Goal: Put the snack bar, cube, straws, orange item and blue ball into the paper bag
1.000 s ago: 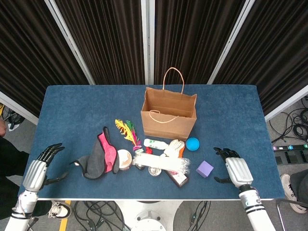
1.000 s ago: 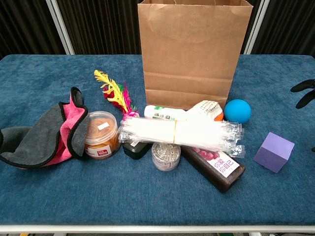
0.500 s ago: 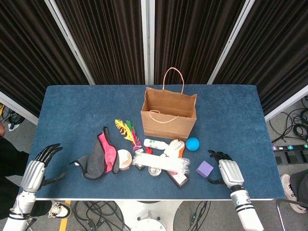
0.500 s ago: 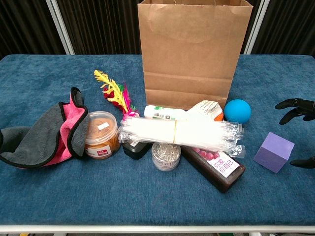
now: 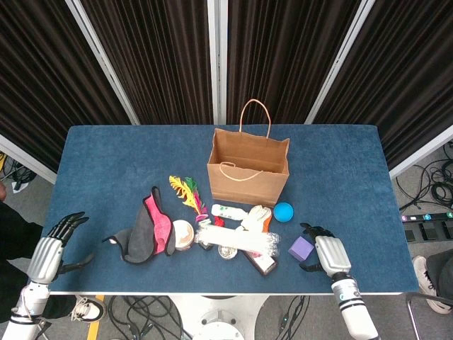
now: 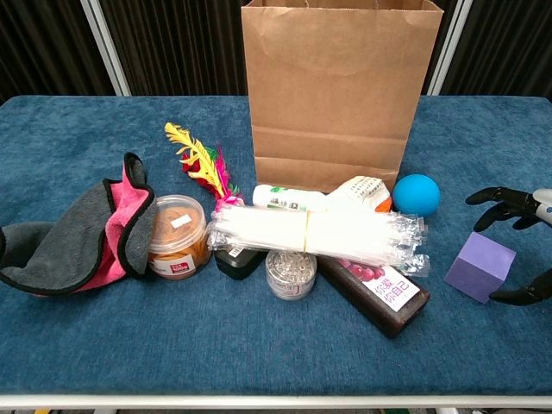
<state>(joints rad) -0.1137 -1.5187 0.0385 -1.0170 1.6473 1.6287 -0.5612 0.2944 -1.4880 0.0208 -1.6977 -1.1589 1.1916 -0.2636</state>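
An open brown paper bag (image 5: 247, 166) (image 6: 338, 91) stands upright mid-table. In front of it lie a blue ball (image 5: 283, 212) (image 6: 416, 194), a clear pack of straws (image 5: 237, 239) (image 6: 319, 233), a dark snack bar (image 5: 260, 263) (image 6: 376, 288) partly under the straws, and an orange item (image 5: 266, 224) (image 6: 380, 203) mostly hidden behind a white object. The purple cube (image 5: 301, 248) (image 6: 479, 266) sits at the right. My right hand (image 5: 322, 251) (image 6: 517, 246) is open just right of the cube, fingers spread on either side of it without touching. My left hand (image 5: 53, 245) is open at the table's left front edge.
A grey and pink cloth (image 5: 145, 231) (image 6: 78, 233), an orange-lidded tub (image 5: 183, 234) (image 6: 178, 236), coloured feathers (image 5: 185, 192) (image 6: 197, 158), a round metal tin (image 6: 290, 273) and a white tube (image 6: 288, 198) crowd the space left of and around the straws.
My right hand has slid left toward the purple cube, its fingers now flanking it. My left hand has drifted slightly outward and back along the left edge.
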